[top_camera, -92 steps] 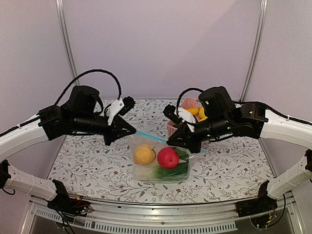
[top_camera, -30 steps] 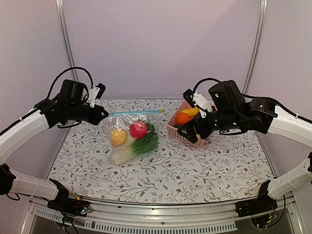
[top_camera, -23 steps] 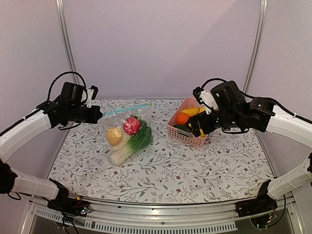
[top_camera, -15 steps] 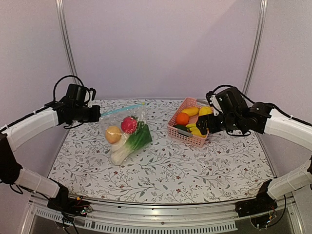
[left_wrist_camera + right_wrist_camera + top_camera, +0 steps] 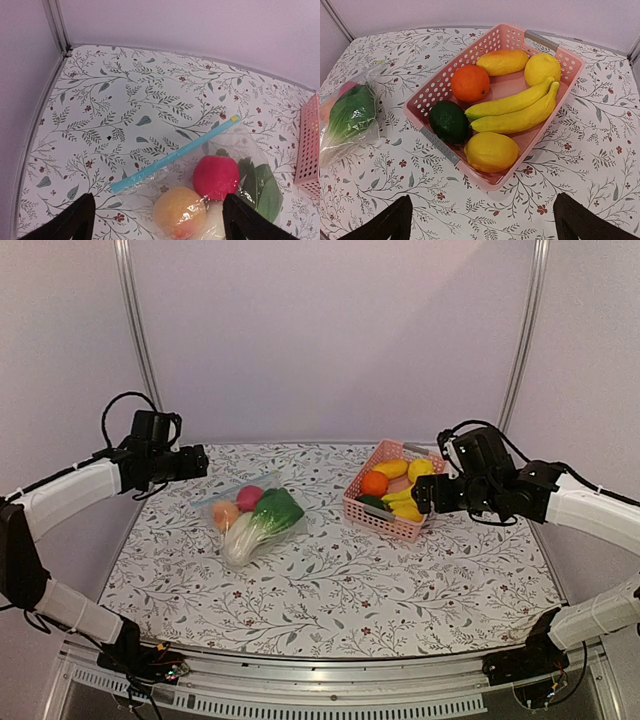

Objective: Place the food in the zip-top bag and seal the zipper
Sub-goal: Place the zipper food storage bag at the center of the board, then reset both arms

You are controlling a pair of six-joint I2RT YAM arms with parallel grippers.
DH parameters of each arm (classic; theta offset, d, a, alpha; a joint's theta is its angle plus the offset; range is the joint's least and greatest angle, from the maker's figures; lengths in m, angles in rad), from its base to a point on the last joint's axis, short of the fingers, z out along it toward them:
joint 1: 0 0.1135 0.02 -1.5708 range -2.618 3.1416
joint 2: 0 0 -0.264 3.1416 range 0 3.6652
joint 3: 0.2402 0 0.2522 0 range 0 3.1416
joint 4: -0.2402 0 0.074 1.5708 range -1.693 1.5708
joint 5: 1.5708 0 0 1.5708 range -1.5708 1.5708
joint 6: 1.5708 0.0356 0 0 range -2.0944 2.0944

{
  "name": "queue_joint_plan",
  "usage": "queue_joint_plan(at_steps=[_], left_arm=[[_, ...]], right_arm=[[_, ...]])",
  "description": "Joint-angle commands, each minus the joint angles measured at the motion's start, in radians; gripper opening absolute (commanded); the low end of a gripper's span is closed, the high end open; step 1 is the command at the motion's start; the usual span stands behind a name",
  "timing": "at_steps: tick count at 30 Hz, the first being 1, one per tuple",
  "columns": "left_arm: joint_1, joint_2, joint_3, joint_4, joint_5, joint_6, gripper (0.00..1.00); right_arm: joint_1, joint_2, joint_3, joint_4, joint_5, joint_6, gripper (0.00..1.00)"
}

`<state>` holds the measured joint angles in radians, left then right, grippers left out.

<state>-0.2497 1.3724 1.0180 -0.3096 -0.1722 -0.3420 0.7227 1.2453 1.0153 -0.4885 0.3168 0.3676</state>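
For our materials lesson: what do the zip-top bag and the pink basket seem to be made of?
Zip-top bag: thin clear plastic film, glossy; it crinkles and catches glints. Pink basket: apparently rigid moulded plastic, smooth; even rows of holes in its walls.

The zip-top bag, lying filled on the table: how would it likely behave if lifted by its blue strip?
Probably floppy: the zip-top bag is thin, crinkled film, so it would likely sag below the zipper. The red fruit and peach fruit are round, so they could roll inside and shift the load. Its glossy film may slip.
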Motion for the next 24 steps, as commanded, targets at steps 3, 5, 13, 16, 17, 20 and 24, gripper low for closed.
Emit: queue_joint_plan(at_steps=[3, 5, 13, 16, 17, 20, 24], left_arm=[[0.052, -0.072, -0.062, 0.096, -0.025, 0.009, 0.91], [0.087, -0.088, -0.1, 0.139, -0.021, 0.004, 0.91], [0.249, -0.212, -0.3, 0.364, -0.057, -0.017, 0.91], [0.273, -0.279, -0.41, 0.492, -0.136, 0.006, 0.91], [0.273, -0.304, -0.446, 0.544, -0.15, 0.021, 0.91], [0.271, -0.338, -0.556, 0.698, -0.156, 0.074, 0.91], [0.267, -0.354, -0.687, 0.891, -0.126, 0.144, 0.95]], right_arm=[[-0.073, -0.033, -0.056, 0.068, -0.002, 0.001, 0.99], [-0.124, -0.037, -0.083, 0.098, -0.022, 0.0, 0.99], [-0.415, -0.108, -0.225, 0.242, -0.106, -0.036, 0.99], [-0.527, -0.154, -0.313, 0.358, -0.133, -0.067, 0.99], [-0.56, -0.179, -0.342, 0.393, -0.141, -0.072, 0.99], [-0.653, -0.227, -0.429, 0.494, -0.178, -0.078, 0.99], [-0.69, -0.261, -0.54, 0.642, -0.138, -0.109, 0.99]])
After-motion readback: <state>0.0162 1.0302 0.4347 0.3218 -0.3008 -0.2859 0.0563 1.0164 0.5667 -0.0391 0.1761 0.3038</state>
